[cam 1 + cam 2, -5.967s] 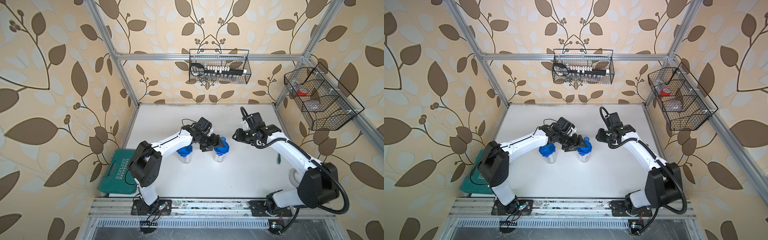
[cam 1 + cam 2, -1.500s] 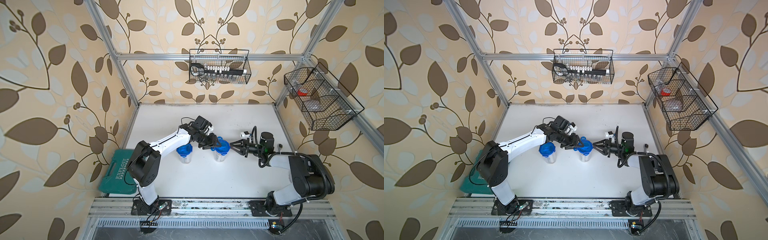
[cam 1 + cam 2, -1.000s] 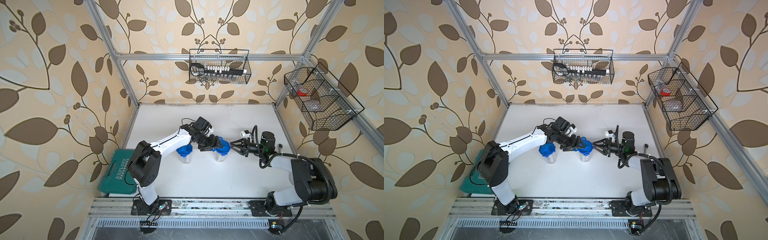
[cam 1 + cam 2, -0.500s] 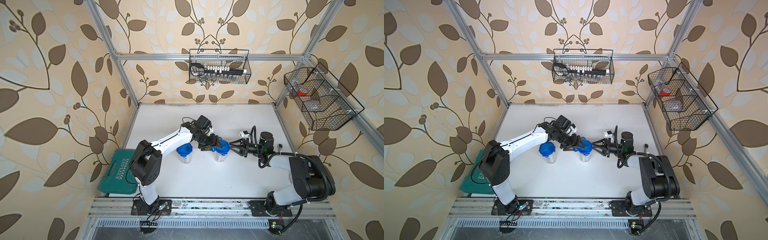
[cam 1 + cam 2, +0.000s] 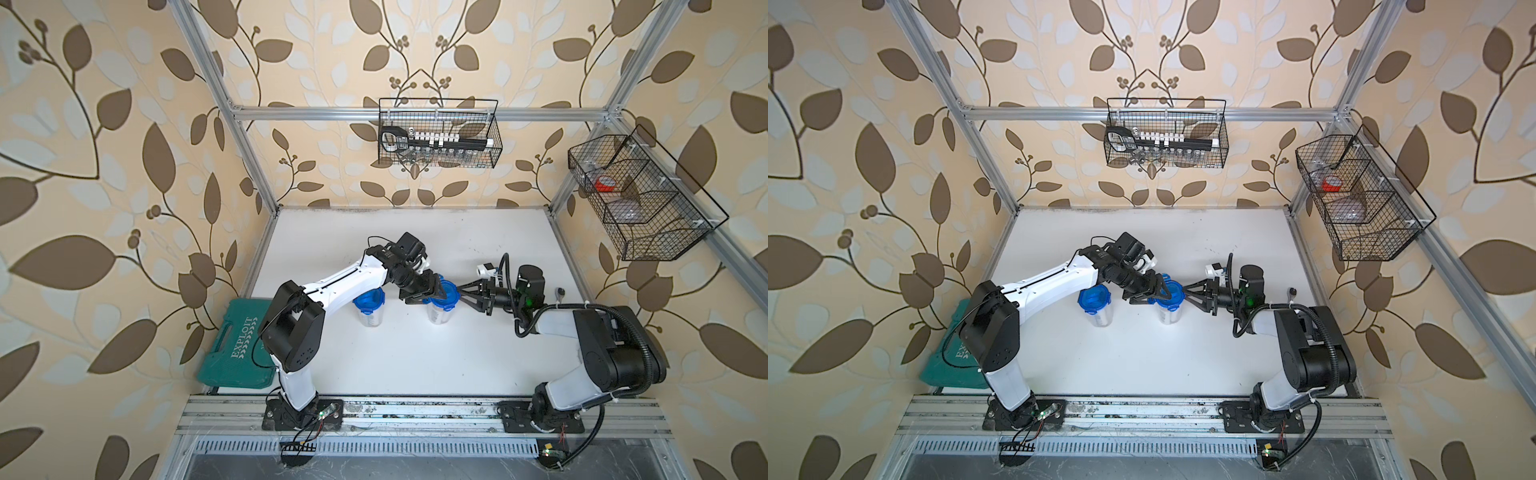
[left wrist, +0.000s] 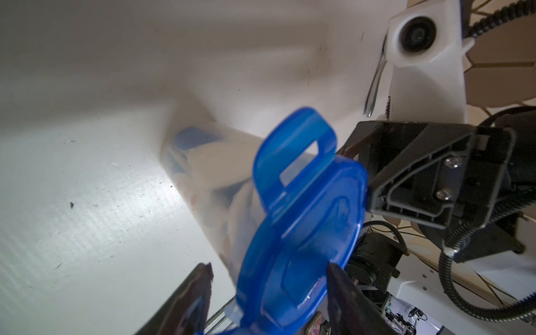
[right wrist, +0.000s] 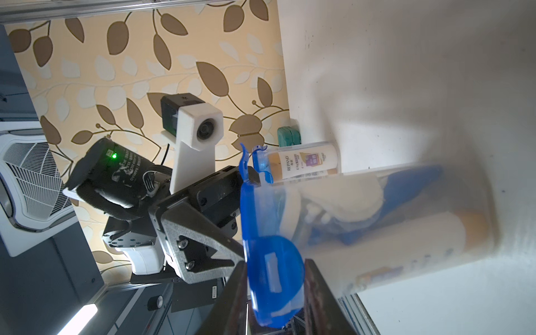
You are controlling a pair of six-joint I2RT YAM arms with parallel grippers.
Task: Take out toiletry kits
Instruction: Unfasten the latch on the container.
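Two clear jars with blue four-tabbed lids stand mid-table: the left jar (image 5: 368, 309) (image 5: 1096, 309) and the right jar (image 5: 441, 318) (image 5: 1169, 313). The toiletry kits stay inside them. A white labelled bottle (image 7: 304, 162) shows in the far jar, and a white tube and blue pieces (image 7: 406, 188) blur through the near jar's wall. My left gripper (image 5: 433, 292) (image 6: 269, 278) is open and straddles the right jar's lid (image 6: 304, 220), one finger apart from it. My right gripper (image 5: 462, 291) (image 7: 275, 290) comes from the right and is part open around a lid tab (image 7: 272, 275).
A green tool case (image 5: 232, 349) lies off the table's left edge. Wire baskets hang on the back wall (image 5: 438, 137) and the right wall (image 5: 640, 199). Aluminium posts frame the table. A small metal piece (image 5: 561, 293) lies near the right edge.
Six seconds ago the right gripper stood higher and back from the jar; it now reaches the lid from the side. Over the last second the left jaws have narrowed around the lid.
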